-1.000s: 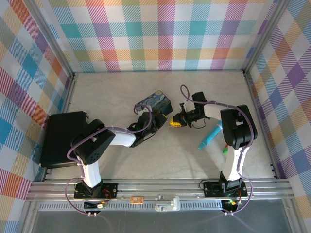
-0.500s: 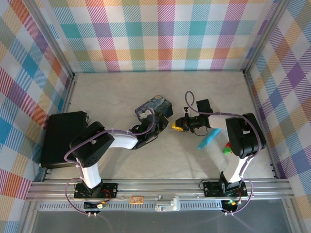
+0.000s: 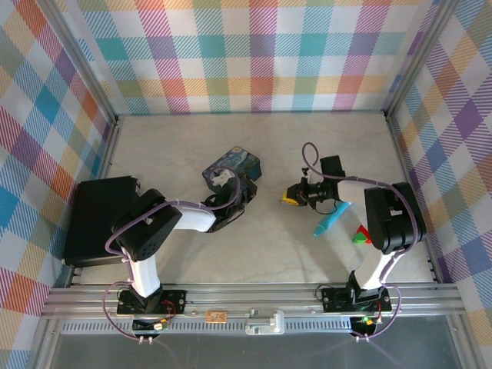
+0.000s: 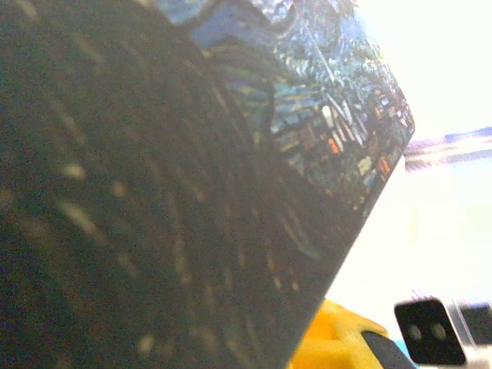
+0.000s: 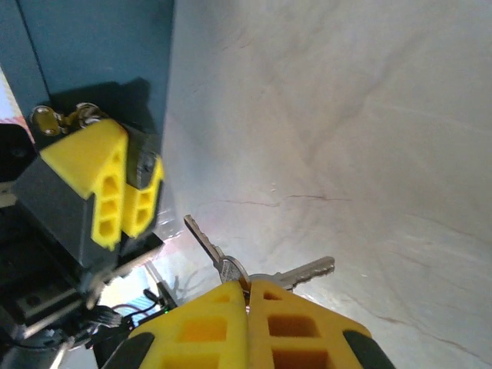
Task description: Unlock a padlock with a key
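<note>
My right gripper (image 3: 290, 197) (image 5: 247, 288) is shut on the key (image 5: 204, 240) bunch. One blade sticks out up-left and a second one to the right, just above the table. Facing it across a gap is my left gripper (image 3: 234, 184) (image 5: 123, 181), pressed against the blue painted tin (image 3: 231, 165) (image 4: 307, 115). Its yellow fingers are closed on a small dark body with brassy, silvery metal at the tip, the padlock (image 5: 61, 119). In the left wrist view the tin sits very close to the lens.
A black box (image 3: 96, 219) lies at the left edge. A turquoise stick (image 3: 330, 217) and a red-green block (image 3: 357, 236) lie under my right forearm. Plaid walls close in the pale table (image 3: 192, 138) on three sides.
My right gripper has drawn back to the right with the key. The left gripper and the tin have shifted left, so the gap between the grippers is wider.
</note>
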